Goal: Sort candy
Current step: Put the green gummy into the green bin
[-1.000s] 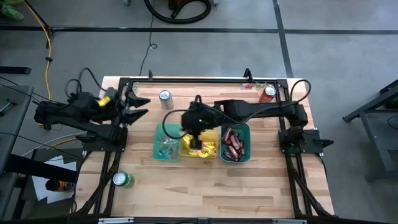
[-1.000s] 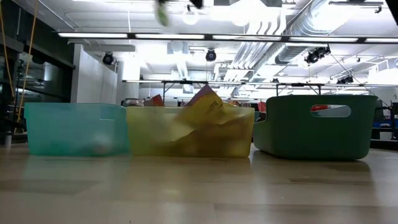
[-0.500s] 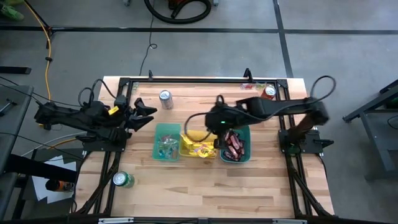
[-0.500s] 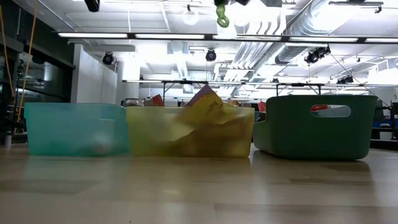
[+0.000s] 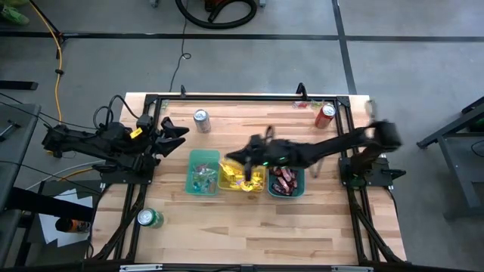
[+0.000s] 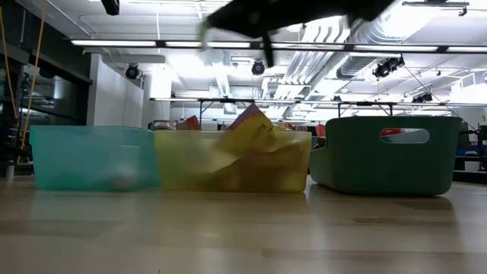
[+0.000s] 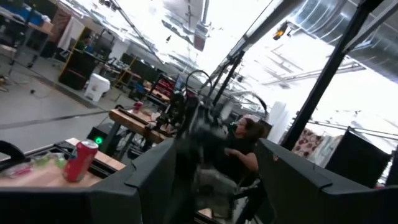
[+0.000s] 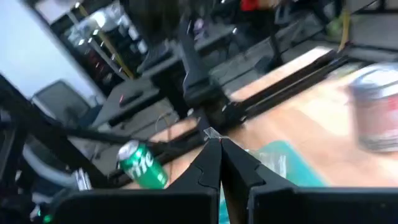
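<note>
Above the yellow bin [image 5: 243,178], the right gripper [image 5: 233,157] hangs with its fingers [image 8: 211,163] pressed together, a thin, clear-wrapped candy between them. Yellow candy packets [image 5: 247,181] fill that bin; dark bars [image 5: 284,181] lie in the green bin [image 5: 300,187] beside it, mixed pieces [image 5: 203,177] in the teal bin [image 5: 190,183]. At the table's left edge, the left gripper [image 5: 178,130] waits, fingers spread, empty. Soda cans [image 5: 201,120] stand nearby.

table surface and contents

light wooden table [image 5: 227,219]. three bins stand side by side at its centre: teal bin [image 5: 202,175] left, yellow bin [image 5: 240,178] middle, green bin [image 5: 287,182] right. silver can [image 5: 201,120] far left, red can [image 5: 325,114] far right, green can [image 5: 149,218] near left.
</note>
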You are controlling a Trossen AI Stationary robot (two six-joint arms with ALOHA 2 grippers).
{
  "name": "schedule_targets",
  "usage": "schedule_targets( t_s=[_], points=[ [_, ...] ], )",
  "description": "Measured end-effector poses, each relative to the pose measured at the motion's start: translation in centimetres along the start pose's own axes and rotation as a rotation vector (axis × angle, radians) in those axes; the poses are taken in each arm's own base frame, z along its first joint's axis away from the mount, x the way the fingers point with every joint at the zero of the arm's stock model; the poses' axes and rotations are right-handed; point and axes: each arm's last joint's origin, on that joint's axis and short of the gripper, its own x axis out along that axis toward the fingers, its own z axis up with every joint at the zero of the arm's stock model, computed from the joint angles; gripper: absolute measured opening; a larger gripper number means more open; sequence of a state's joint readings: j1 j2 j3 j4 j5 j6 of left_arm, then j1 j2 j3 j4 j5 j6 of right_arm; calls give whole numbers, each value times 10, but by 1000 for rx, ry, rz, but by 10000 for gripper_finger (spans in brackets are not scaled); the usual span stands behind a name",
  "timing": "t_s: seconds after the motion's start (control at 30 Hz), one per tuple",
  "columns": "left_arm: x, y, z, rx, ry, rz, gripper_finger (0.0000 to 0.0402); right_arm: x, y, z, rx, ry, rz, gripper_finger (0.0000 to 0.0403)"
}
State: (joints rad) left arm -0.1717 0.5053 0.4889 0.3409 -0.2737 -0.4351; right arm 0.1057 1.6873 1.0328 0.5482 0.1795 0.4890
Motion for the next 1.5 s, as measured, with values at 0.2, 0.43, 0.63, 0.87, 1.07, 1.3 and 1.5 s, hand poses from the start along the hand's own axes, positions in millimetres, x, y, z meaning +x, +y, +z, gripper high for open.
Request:
schedule_targets(
  t_s=[0.2, 0.43, 0.63, 0.87, 1.07, 1.3, 1.5],
  points=[
    [0, 0, 1, -10, -5, 1, 211, 69, 2, -28, -49, 67, 62, 0],
    [-1, 0, 1, -11, -7, 2, 211, 106, 1, -23, -21, 133, 5, 9],
    [-1, 0, 1, -9, -6, 4, 211, 109, -1, -11, -10, 218, -57, 93],
    [-1, 0, 1, -9, -5, 4, 211, 106, 9, 7, -60, 311, 39, 209],
    [-1, 0, 1, -7, -4, 5, 211, 64, 19, 56, -182, 404, 16, 226],
    [4, 3, -6, -5, 21, 77, 211, -10, 25, 99, -321, 516, -247, 226],
    [29, 11, -15, 36, 113, 281, 211, -69, 24, 121, -314, 514, -420, 226]
  ],
)
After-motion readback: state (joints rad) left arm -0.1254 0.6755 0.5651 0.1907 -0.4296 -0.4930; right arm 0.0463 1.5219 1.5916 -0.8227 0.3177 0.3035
